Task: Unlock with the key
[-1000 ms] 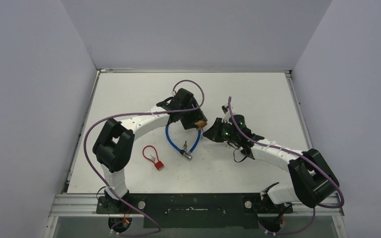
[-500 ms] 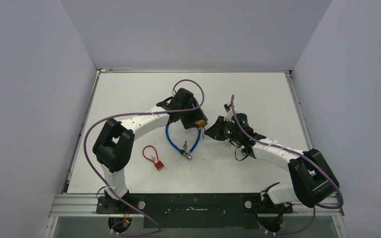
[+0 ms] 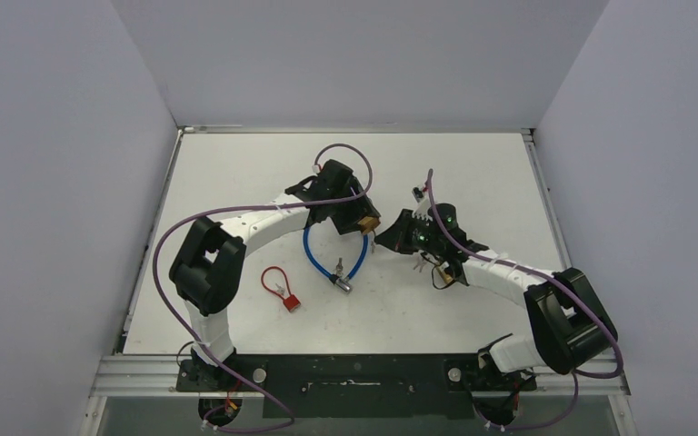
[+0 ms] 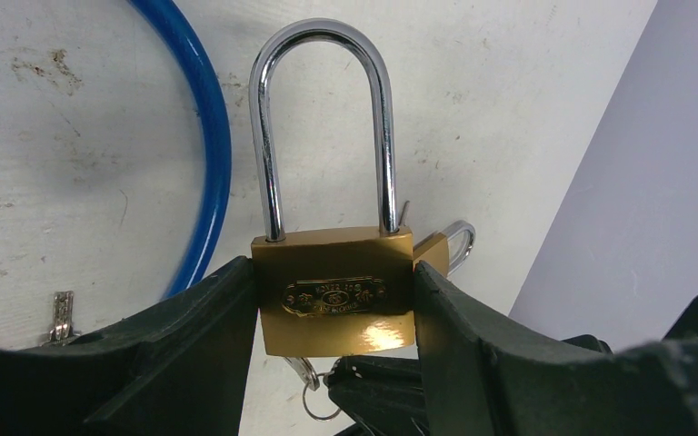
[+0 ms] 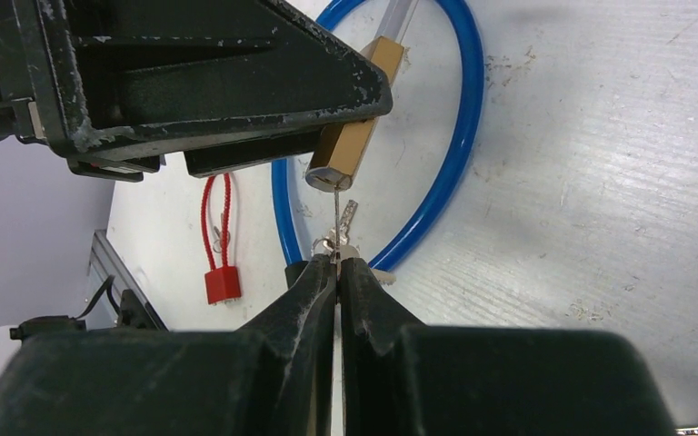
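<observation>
Key point(image 5: 336, 227), pinched edge-on in my tightly closed right end effector point(image 5: 336, 268), has its tip at the keyway end of the brass padlock point(image 4: 332, 272), which my left end effector point(image 4: 334, 313) clamps by the body above the desk point(image 5: 600, 182).

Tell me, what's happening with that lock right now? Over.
Left gripper clamps brass padlock, shackle closed. Right gripper shut on key, tip at padlock's base. Nothing between them.
</observation>
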Motion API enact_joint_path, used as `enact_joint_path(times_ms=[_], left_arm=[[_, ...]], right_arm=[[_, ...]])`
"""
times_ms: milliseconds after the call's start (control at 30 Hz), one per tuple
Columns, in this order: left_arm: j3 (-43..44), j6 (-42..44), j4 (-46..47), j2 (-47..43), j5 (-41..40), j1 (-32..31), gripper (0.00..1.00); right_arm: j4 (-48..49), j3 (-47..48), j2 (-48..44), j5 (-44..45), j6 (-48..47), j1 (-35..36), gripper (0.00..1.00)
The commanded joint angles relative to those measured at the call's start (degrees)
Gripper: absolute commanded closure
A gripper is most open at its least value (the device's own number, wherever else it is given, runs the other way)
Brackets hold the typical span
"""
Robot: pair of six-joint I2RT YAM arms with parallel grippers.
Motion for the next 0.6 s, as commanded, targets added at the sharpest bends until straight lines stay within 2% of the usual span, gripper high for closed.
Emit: enact_joint_path(times_ms=[0, 200, 567], left_arm=[[0.35, -0.81, 5.15, -3.07, 2.50, -0.03, 1.00], [0.46, -0.88, 5.30, -2.79, 2.63, 0.04, 1.00], [0.49, -1.25, 5.57, -3.51, 2.24, 0.15, 1.00]], right_arm=[[5.95, 2.38, -0.05, -1.67, 0.11, -1.24, 1.00], [6.31, 3.14, 0.55, -3.86, -0.96, -1.52, 1.00], [1.13, 4.37, 1.93, -0.19, -0.40, -1.95, 1.00]])
